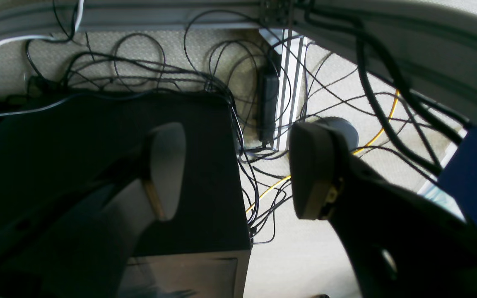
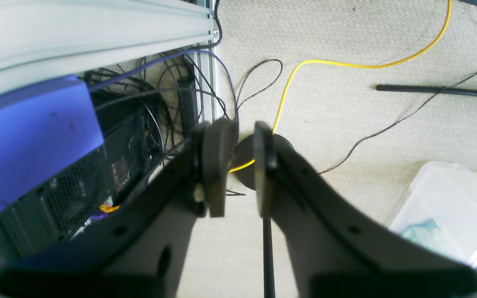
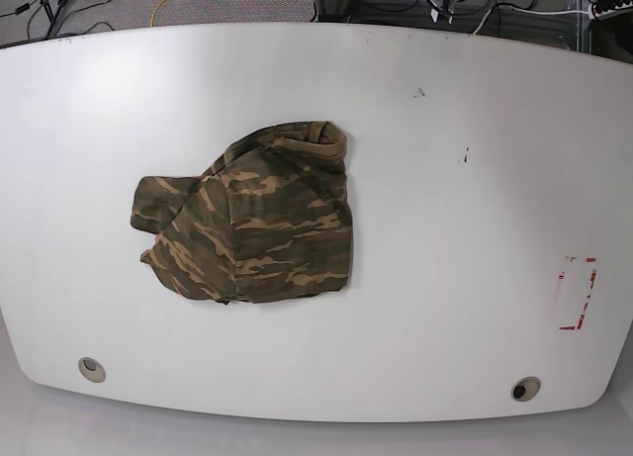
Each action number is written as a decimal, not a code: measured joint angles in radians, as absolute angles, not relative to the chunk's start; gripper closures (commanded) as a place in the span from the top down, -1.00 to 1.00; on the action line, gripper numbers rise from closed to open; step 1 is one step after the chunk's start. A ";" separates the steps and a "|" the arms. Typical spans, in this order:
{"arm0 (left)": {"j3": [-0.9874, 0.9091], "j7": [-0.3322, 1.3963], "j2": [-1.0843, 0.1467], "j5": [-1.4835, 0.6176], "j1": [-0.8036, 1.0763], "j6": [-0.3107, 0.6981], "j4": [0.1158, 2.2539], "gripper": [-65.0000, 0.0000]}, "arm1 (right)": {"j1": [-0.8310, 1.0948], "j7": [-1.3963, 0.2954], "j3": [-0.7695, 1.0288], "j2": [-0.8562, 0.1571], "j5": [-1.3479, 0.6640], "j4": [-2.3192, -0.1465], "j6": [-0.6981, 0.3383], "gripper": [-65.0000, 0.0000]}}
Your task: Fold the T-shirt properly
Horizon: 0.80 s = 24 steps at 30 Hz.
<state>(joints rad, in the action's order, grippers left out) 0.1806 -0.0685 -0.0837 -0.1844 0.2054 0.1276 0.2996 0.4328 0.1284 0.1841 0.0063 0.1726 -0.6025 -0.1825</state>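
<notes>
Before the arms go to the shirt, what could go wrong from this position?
1. The T-shirt lies bunched on the table, one sleeve sticking out to the side; a pinch may catch several layers, so the fold could come out uneven.
2. Both hands hang off the table above loose cables. The left hand is open, and might snag one.
3. The right hand is nearly closed; unopened, it would likely only push the cloth.

T-shirt: soft matt cloth, camouflage print, creased.
Tabletop: smooth white, faint sheen.
Floor: rough woven beige carpet.
Cable: glossy yellow plastic sheath.
Storage box: translucent plastic.
</notes>
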 measured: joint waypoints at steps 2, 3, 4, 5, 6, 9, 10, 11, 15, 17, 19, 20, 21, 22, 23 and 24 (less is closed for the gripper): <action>0.181 -0.068 -0.084 -0.184 0.205 0.128 0.300 0.16 | 0.433 0.130 0.184 0.007 0.172 -0.603 -0.183 -0.67; 0.181 -0.068 -0.084 -0.184 0.205 0.127 0.300 0.16 | 0.433 0.131 0.184 0.007 0.173 -0.604 -0.183 -0.67; 0.181 -0.068 -0.084 -0.184 0.205 0.127 0.302 0.16 | 0.433 0.131 0.184 0.008 0.172 -0.605 -0.183 -0.67; 0.181 -0.068 -0.084 -0.184 0.205 0.127 0.302 0.16 | 0.433 0.131 0.184 0.008 0.172 -0.607 -0.183 -0.67; 0.183 -0.068 -0.084 -0.184 0.205 0.127 0.302 0.16 | 0.433 0.131 0.184 0.008 0.172 -0.607 -0.183 -0.67; 0.184 -0.068 -0.084 -0.184 0.204 0.127 0.302 0.16 | 0.432 0.131 0.184 0.008 0.171 -0.607 -0.183 -0.67; 0.184 -0.068 -0.084 -0.184 0.203 0.127 0.302 0.16 | 0.432 0.131 0.184 0.008 0.169 -0.607 -0.183 -0.67; 0.186 -0.068 -0.084 -0.184 0.202 0.127 0.300 0.16 | 0.432 0.131 0.184 0.008 0.169 -0.605 -0.182 -0.67; 0.186 -0.068 -0.084 -0.184 0.199 0.127 0.295 0.16 | 0.432 0.130 0.184 0.006 0.169 -0.601 -0.183 -0.67; 0.186 -0.068 -0.086 -0.184 0.199 0.127 0.295 0.16 | 0.433 0.130 0.184 0.006 0.169 -0.600 -0.182 -0.67; 0.184 -0.068 -0.086 -0.184 0.199 0.127 0.295 0.16 | 0.433 0.130 0.184 0.005 0.169 -0.600 -0.182 -0.67; 0.184 -0.068 -0.087 -0.184 0.199 0.127 0.294 0.16 | 0.432 0.130 0.184 0.005 0.169 -0.600 -0.182 -0.67; 0.184 -0.069 -0.087 -0.184 0.199 0.127 0.294 0.16 | 0.432 0.130 0.184 0.005 0.169 -0.600 -0.182 -0.67; 0.184 -0.068 -0.087 -0.184 0.198 0.127 0.294 0.16 | 0.432 0.130 0.184 0.005 0.169 -0.600 -0.182 -0.67; 0.184 -0.068 -0.086 -0.184 0.198 0.127 0.294 0.16 | 0.432 0.130 0.184 0.005 0.168 -0.600 -0.182 -0.67; 0.184 -0.068 -0.086 -0.184 0.197 0.127 0.294 0.16 | 0.431 0.131 0.184 0.006 0.169 -0.600 -0.182 -0.67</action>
